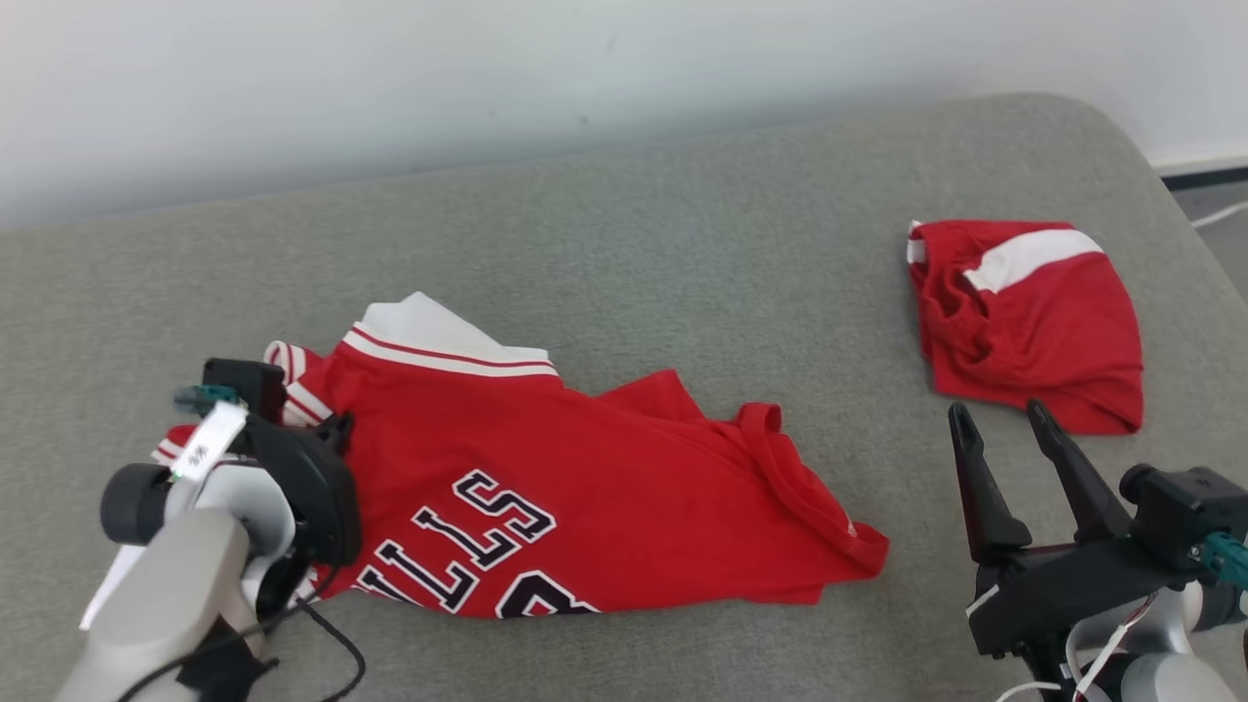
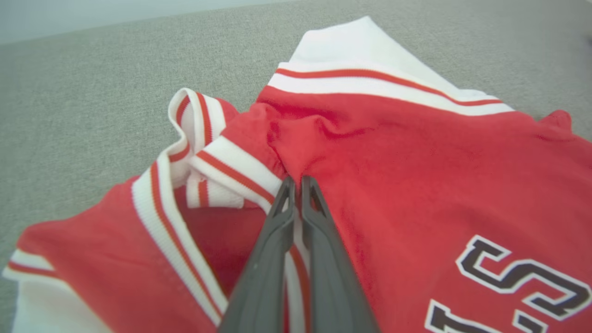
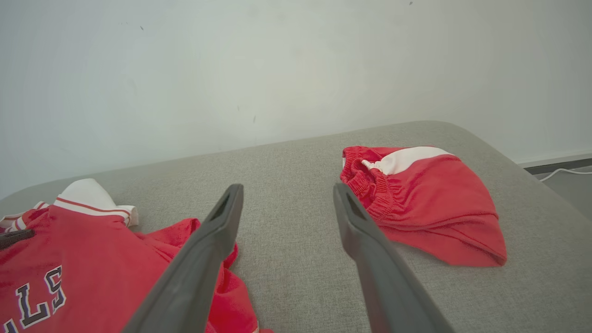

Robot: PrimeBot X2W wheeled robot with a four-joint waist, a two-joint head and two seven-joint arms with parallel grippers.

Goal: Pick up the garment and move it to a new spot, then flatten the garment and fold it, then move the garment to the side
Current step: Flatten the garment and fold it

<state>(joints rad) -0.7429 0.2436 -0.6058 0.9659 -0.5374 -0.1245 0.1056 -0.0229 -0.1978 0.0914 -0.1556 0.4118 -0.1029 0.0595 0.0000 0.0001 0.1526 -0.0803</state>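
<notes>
1. Two grippers: left gripper [image 2: 298, 181] clamped on the red jersey [image 1: 624, 487], fabric bunched right at its tips.
2. Right gripper [image 1: 999, 411] wide open, jersey off to its left, red shorts [image 1: 1033, 322] just past its tips.

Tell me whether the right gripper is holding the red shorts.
No, the right gripper stands open and empty, with a gap between it and the shorts.

Soft, diffuse light fills the scene, bright on the pale wall [image 1: 487, 78] and even across the grey cushion [image 1: 682, 244]. The red jersey [image 1: 604, 487] casts only a thin shadow along its hem. Both wrist views bend at the edges, and the left one blurs toward its corners.
</notes>
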